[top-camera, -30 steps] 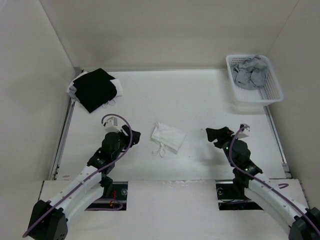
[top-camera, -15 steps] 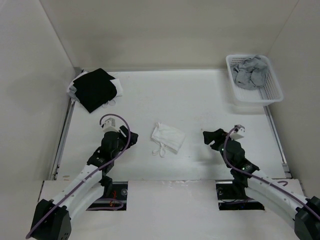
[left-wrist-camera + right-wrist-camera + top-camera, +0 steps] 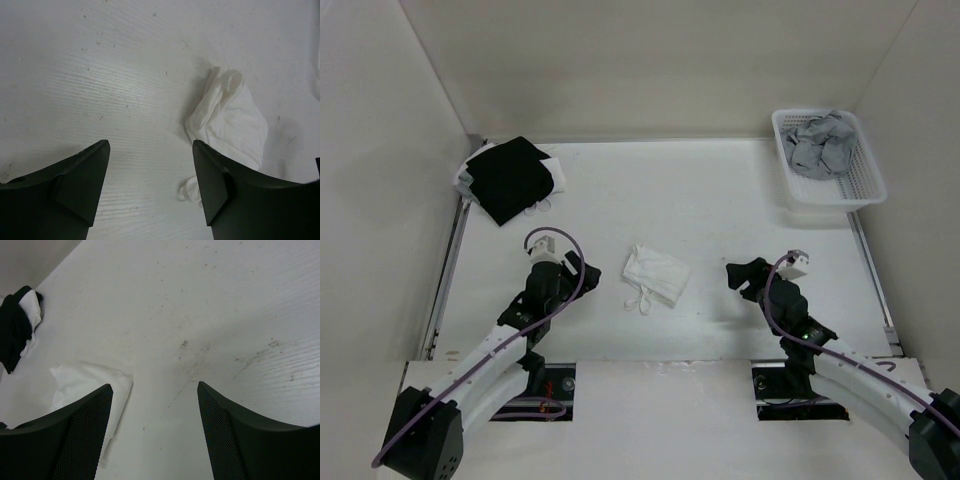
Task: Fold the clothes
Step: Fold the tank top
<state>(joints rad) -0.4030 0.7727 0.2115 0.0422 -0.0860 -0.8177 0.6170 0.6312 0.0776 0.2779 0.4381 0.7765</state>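
White thin soft-fabric camisole top [image 3: 657, 274], bunched small, laid flat between left gripper [image 3: 150, 150] and right gripper [image 3: 155, 387], apart from both; both grippers noted spread wide, empty

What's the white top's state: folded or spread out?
Folded. The white camisole lies as a small compact packet on the table, strap loops sticking out its near edge.

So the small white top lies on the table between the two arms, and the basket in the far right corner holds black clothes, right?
Not quite: the basket holds grey clothes, as the top external view shows; the black garment lies at the far left. The white top is where you say.
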